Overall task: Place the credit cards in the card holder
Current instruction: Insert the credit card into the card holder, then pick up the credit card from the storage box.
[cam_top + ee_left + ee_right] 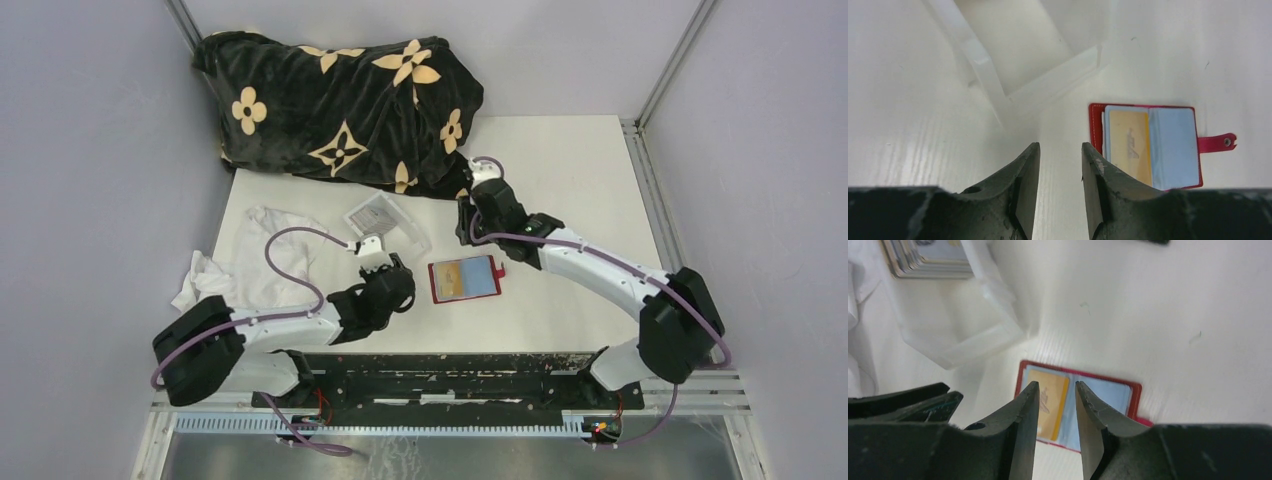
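White table enclosed on three sides by plain grey walls. Aluminium posts stand at both far corners. Black blanket with beige flower motifs lies far left; crumpled white cloth at left edge. Lighting even

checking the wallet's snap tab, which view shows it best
Left wrist: on the open card holder, the snap tab and stud show clearly at its right edge. Top external shows the tab tiny. In right wrist the right hand hides most of it.
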